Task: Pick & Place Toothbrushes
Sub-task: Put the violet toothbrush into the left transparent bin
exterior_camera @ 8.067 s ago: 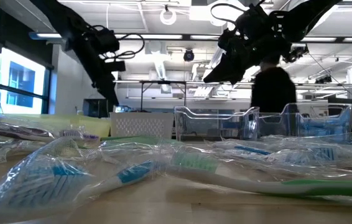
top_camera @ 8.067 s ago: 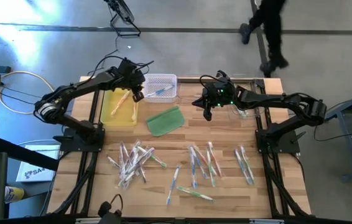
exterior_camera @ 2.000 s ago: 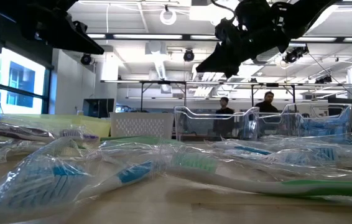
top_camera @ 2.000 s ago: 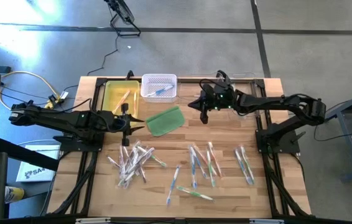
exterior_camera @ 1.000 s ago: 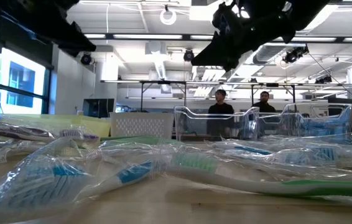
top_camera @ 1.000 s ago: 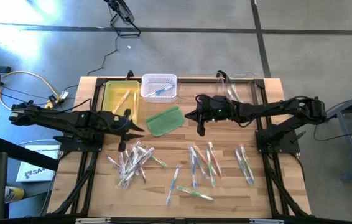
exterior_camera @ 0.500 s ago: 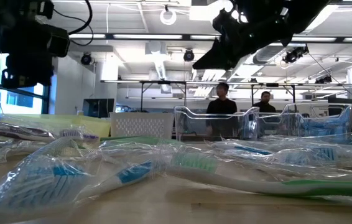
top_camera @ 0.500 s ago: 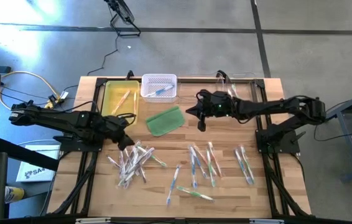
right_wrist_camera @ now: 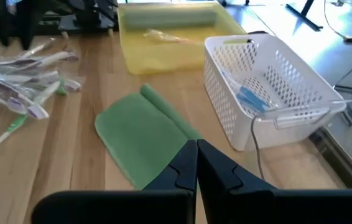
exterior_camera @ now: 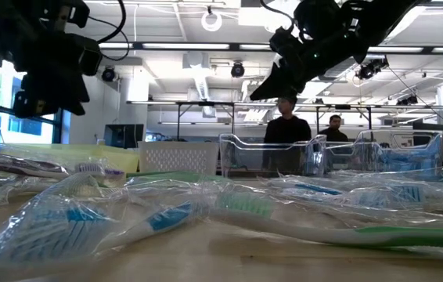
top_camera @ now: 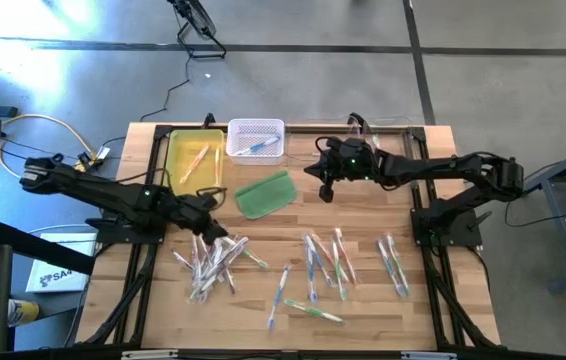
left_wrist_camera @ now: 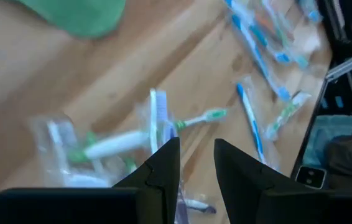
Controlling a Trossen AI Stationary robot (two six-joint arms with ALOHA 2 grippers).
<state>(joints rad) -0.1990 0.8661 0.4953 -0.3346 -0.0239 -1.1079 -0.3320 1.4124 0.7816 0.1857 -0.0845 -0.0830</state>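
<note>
So the wooden table (top_camera: 363, 310) has toothbrushes (top_camera: 313, 265) scattered over its near half in a few loose bunches, lots of them in clear wrappers, none lifted. At the far edge there's a yellow tray (top_camera: 191, 160) with two orange-pink brushes in it, a white mesh basket (top_camera: 256, 140) just beside it holding a blue one, and a clear bin (exterior_camera: 272, 160) over on the right. A flat green pad (top_camera: 264, 193) lies in front of the basket.

No brand or writing I can read on anything on the table.

The left gripper (top_camera: 215, 231) hangs above the far end of the leftmost bunch (top_camera: 211, 262); its wrist view shows the fingers (left_wrist_camera: 160, 168) parted a bit with nothing between them, wrapped brushes directly beneath. The right gripper (top_camera: 326, 190) hangs above the table just right of the pad, fingers (right_wrist_camera: 182, 165) pressed together and empty, nearest brushes well in front of it.
</note>
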